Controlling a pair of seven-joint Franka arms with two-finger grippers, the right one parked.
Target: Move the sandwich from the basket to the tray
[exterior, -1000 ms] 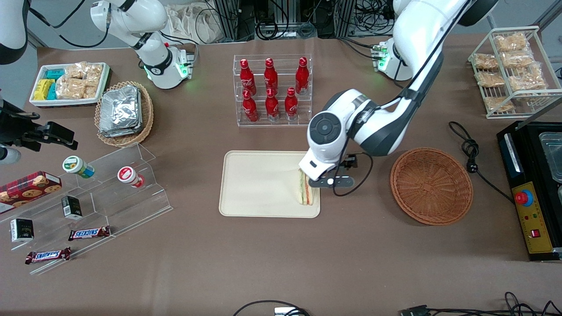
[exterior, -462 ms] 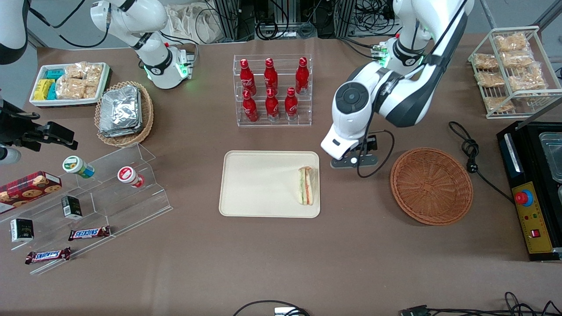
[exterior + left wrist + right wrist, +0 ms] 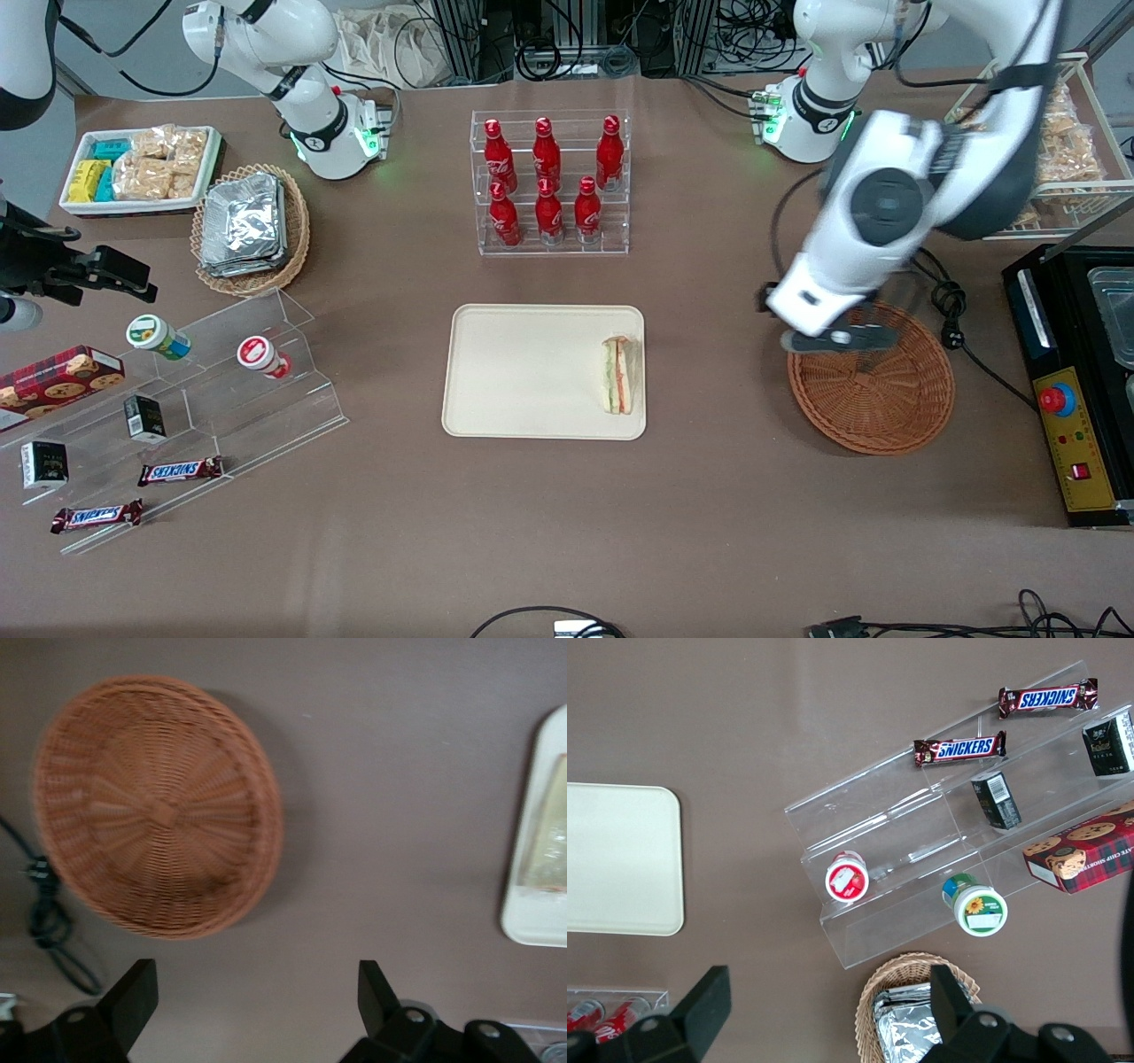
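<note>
Brown cloth covered the desk [image 3: 709, 496], and on it the cream-beige tray [image 3: 523, 372] lay near the middle. The sandwich [image 3: 621, 374] was seen standing on its crust edge inside the tray, close against the short rim that faces the working arm's end of the desk, its green, orange-red and white layers turned upward. The reddish-brown wicker basket [image 3: 877, 399] was set well apart from the tray, toward the working arm's end, and nothing was seen in it. The gripper [image 3: 833, 338] was held above the basket's rim, over the edge farther from the front camera, and nothing was gripped; in the left wrist view its two black fingers [image 3: 133, 997] were spread wide with bare cloth between them, the basket [image 3: 155, 806] and a corner of the tray [image 3: 532, 904] with the sandwich [image 3: 547, 837] being visible past them. A clear rack of red bottles [image 3: 549, 182] stood farther from the front camera than the tray. A black cable [image 3: 952, 310] was coiled on the desk just beside the basket.
</note>
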